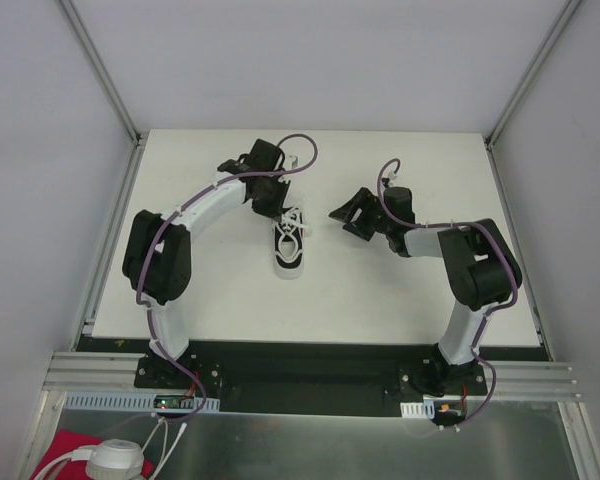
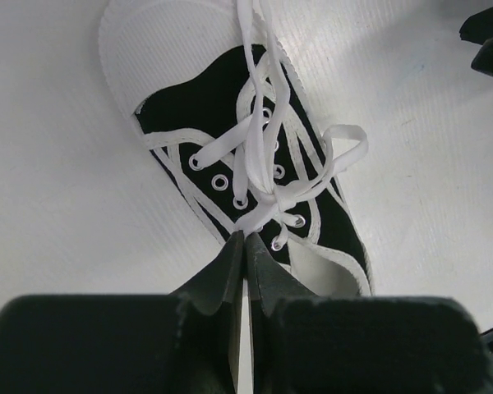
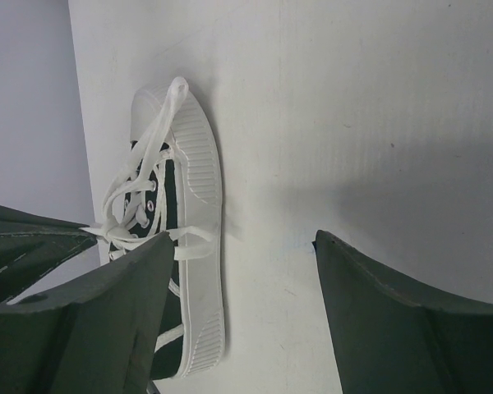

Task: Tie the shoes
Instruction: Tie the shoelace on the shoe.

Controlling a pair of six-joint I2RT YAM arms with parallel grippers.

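Note:
The shoe (image 1: pixel 290 252) is a small black sneaker with a white sole, lying mid-table with its heel toward the arm bases. Its white laces (image 2: pixel 267 201) are crossed over the eyelets, with a loop (image 2: pixel 349 144) sticking out to one side. My left gripper (image 2: pixel 246 238) is at the shoe's laces, above the tongue, its jaws shut on the lace where the strands cross. In the top view the left gripper (image 1: pixel 273 208) hangs over the shoe's far end. My right gripper (image 3: pixel 245 238) stands open beside the shoe's sole (image 3: pixel 199 246), holding nothing, a little to the shoe's right (image 1: pixel 342 218).
The white table (image 1: pixel 400 300) is closed in by grey walls on three sides. A black rail (image 1: pixel 310 365) carries the arm bases at the near edge. In the right wrist view the left gripper (image 3: pixel 16 246) shows at the left edge.

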